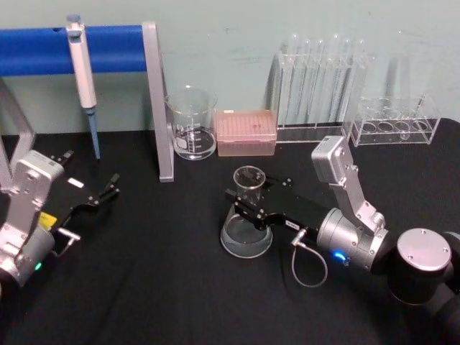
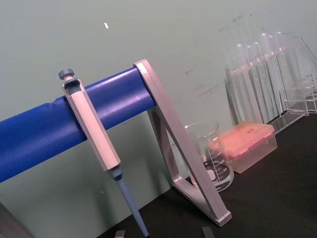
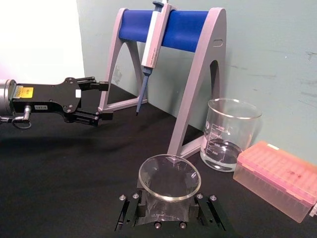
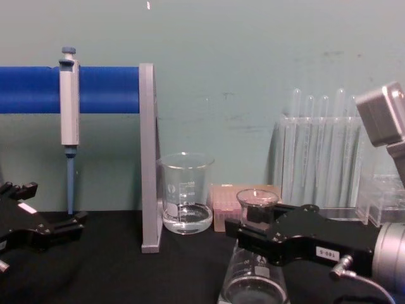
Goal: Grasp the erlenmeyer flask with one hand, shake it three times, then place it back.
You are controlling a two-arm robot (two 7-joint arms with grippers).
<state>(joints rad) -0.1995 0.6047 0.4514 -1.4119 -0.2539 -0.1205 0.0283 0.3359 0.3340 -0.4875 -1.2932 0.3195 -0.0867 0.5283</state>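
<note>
Here, from my head, the clear glass conical flask [image 1: 246,241] stands on the matte black table [image 1: 158,273], its wide round base holding a little liquid. My right black flat-jawed gripper [image 1: 249,203] clasps its narrow neck. My left gripper [image 1: 108,189] rests well apart, jaws spread. At my right wrist, flat fingers [image 3: 130,210] press either side beneath the flared rim. From my chest, the flask sits before a straight-sided glass beaker [image 4: 185,193].

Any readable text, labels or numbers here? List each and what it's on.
"166-5", last characters unsure: white label on right claw.
Labels on left claw: too small to read.
Beaker and erlenmeyer flask printed marks: blurred, unreadable.
</note>
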